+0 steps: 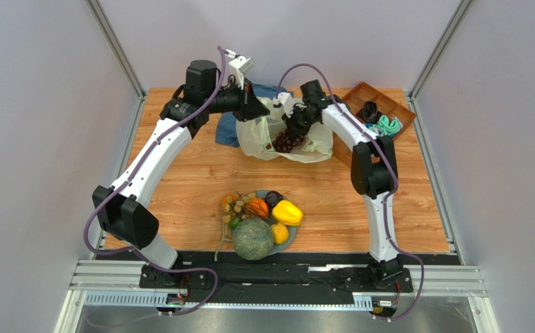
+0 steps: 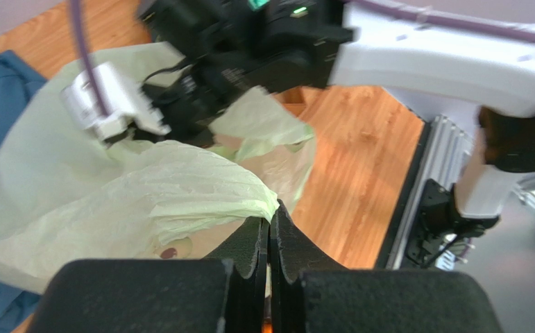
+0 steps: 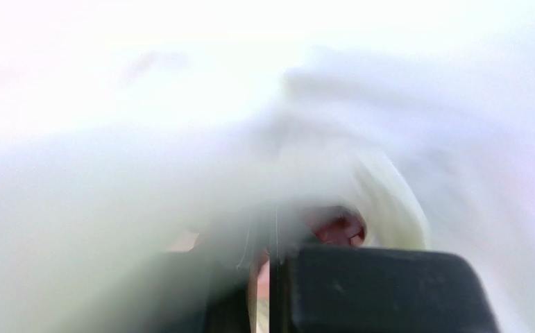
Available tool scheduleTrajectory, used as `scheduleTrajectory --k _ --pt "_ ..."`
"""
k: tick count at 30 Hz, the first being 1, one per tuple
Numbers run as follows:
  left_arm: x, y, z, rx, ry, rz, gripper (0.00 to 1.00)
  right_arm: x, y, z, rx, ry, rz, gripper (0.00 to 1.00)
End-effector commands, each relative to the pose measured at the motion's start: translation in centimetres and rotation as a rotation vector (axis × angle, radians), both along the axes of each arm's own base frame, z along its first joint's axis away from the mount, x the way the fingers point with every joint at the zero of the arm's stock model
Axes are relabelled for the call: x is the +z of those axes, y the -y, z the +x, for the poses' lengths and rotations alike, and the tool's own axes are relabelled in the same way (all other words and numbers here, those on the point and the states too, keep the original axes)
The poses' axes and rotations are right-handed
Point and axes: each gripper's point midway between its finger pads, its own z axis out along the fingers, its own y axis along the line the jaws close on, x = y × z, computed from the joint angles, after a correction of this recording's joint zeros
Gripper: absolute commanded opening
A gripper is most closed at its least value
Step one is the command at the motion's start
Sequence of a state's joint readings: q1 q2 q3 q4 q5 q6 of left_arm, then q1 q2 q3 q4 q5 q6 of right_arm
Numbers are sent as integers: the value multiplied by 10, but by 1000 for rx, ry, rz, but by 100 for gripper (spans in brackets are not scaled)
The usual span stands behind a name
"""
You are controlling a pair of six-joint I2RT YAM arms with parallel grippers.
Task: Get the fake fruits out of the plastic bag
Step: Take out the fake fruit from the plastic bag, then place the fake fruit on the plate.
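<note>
Plastic bag: thin, translucent pale yellow-green film, crumpled and finely wrinkled. It lies at the far middle of the wooden bench, with its mouth between the two arms.
Left pincer: clenched, its black fingers pressed flat together on a fold of the bag's rim, which it holds up.
Right pincer: down in the bag's mouth and clenched — whether on anything cannot be told. Its own camera gives only a white blur of film and one reddish-purple round shape beside the fingers.
Grapes: a dark purple, knobbly cluster inside the bag, right at the right pincer.
Plate: grey-blue and round, near the bench's near edge, mostly covered by fruit.
Melon: large and round with a netted green skin, at the plate's near edge.
Yellow piece: glossy and lumpy, on the plate's right side.
Orange: behind the melon, beside a bunch of small tan pieces.
Blue cloth: soft and rumpled, partly under the bag.
Wooden tray: compartmented, at the far right. It holds rolled socks, green and black — the right arm cuts across part of it.
</note>
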State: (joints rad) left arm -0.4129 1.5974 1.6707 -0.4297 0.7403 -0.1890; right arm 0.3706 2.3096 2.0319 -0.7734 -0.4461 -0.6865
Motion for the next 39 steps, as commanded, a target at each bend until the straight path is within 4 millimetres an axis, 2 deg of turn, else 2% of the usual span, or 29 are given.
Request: scheduleTrajectory --k 1,3,5,8,11,12,14,15,17,18,20,21,22,26,28,30,31,32,34,36,37,38,39 --pt "-11 -7 19 66 72 75 0 146 -11 -23 -1 141 262 0" --pt "-18 -9 24 83 71 98 0 166 -11 -33 -6 140 312 0" --pt "-23 -11 28 100 72 114 0 191 -16 -51 3 115 382 0" --pt "-29 -13 33 119 77 132 0 211 -18 -71 -11 60 447 0" --pt "-38 -21 45 178 89 181 0 220 -16 -87 -18 28 471 0" --pt "-39 -23 48 190 96 194 0 237 -14 -96 -9 61 485 0" --pt "-40 -28 52 214 110 220 0 251 -10 -108 -6 85 497 0" --pt "-41 -29 52 216 113 225 0 266 -5 -120 -3 113 510 0" --pt "-41 -31 51 226 117 235 16 276 -3 -137 14 111 523 0" --pt "-43 -33 51 231 110 241 37 287 1 -150 25 124 533 0" --pt "-43 -36 49 245 107 248 54 290 3 -172 54 94 542 0" --pt "-41 -37 48 252 111 248 87 289 4 -187 67 82 542 0" --pt "-34 -40 45 260 127 243 97 287 5 -197 77 71 538 0" --pt "-16 -50 32 276 160 242 98 266 4 -232 114 35 497 0" --pt "-3 -58 23 276 205 244 98 258 -2 -251 143 20 476 0" --pt "-2 -64 14 275 210 244 98 254 -13 -269 191 11 463 0" --pt "10 -73 6 289 231 228 98 249 -15 -274 203 9 448 0" --pt "8 -78 1 296 224 229 98 242 -21 -284 229 -6 433 0" --pt "24 -95 -12 325 243 199 98 236 -27 -287 207 -46 427 0" --pt "30 -107 -21 335 260 193 98 229 -35 -286 198 -104 435 0" --pt "40 -112 -33 338 296 185 98 228 -38 -288 202 -124 441 0" --pt "36 -115 -36 339 301 192 98 220 -44 -290 211 -146 431 0" --pt "44 -124 -44 353 332 186 98 219 -49 -288 216 -142 437 0"
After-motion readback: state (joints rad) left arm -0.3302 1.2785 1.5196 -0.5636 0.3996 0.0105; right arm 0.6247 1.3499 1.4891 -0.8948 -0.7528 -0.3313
